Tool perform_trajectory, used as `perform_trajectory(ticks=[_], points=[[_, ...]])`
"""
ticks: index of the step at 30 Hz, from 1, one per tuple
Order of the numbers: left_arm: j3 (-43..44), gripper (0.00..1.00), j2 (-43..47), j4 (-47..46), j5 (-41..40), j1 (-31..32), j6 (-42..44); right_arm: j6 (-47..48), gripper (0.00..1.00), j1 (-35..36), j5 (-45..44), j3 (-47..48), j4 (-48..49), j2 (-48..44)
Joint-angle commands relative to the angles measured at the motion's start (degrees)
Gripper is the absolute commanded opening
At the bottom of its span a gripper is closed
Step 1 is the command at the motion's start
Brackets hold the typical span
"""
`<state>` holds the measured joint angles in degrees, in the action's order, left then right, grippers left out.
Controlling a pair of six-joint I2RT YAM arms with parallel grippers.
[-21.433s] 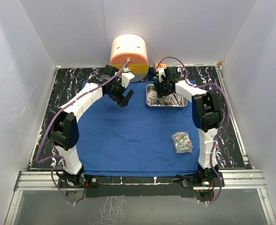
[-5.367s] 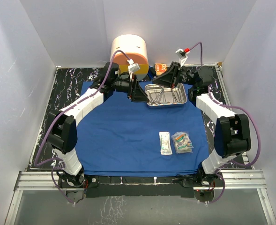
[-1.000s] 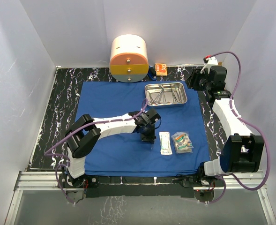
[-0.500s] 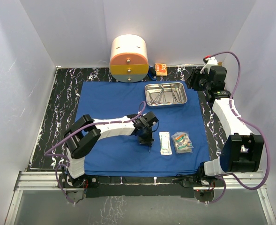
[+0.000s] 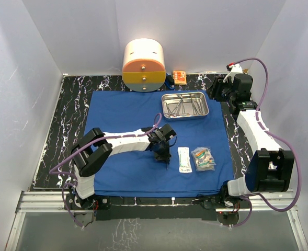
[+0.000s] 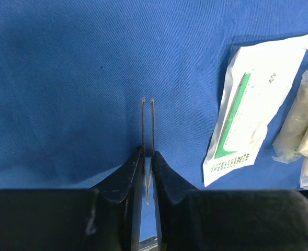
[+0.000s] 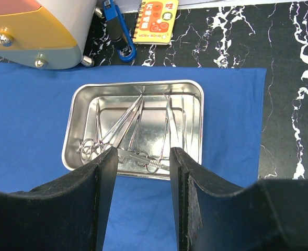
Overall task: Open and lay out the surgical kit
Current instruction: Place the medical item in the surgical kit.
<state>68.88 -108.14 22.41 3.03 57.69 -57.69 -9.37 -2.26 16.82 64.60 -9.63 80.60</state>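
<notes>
The blue cloth [image 5: 122, 112] lies spread flat on the table. My left gripper [image 5: 163, 156] hangs low over its front middle, shut on thin steel tweezers [image 6: 148, 120] whose tips point toward the back. A white packet [image 6: 253, 120] lies just right of the tweezers, with a clear packet [image 5: 203, 158] beside it. The steel tray [image 7: 72, 130] sits at the cloth's far right and holds scissors and forceps [image 7: 127, 130]. My right gripper [image 7: 143, 154] stands open and empty, raised at the back right and looking down on the tray.
A round cream-and-orange drawer container [image 5: 143, 65] stands at the back centre. A small orange notebook [image 5: 178, 76] and a blue tool [image 7: 117, 29] lie beside it. Black marbled table [image 5: 72, 110] borders the cloth, and white walls close in on three sides.
My left gripper has moved a long way toward the near edge and lower, and has closed on the tweezers. The right arm has risen and moved to the right.
</notes>
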Motion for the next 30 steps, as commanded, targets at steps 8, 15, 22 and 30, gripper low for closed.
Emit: perform_trajectory(ticks=[8, 15, 22, 30], points=[[-2.13, 0.15, 0.78, 1.61, 0.48, -0.38, -0.43, -0.3, 0.43, -0.02, 0.23, 0.71, 3.22, -1.14], [-2.48, 0.17, 1.11, 1.54, 0.45, -0.52, -0.49, -0.19, 0.43, -0.02, 0.14, 0.45, 3.21, -1.49], [-2.61, 0.2, 0.99, 0.97, 0.86, -0.55, -0.28, -0.21, 0.43, -0.02, 0.25, 0.36, 3.27, -1.67], [-2.55, 0.21, 0.86, 0.97, 0.8, -0.58, -0.07, -0.43, 0.43, 0.0, 0.67, 0.35, 3.31, -1.85]])
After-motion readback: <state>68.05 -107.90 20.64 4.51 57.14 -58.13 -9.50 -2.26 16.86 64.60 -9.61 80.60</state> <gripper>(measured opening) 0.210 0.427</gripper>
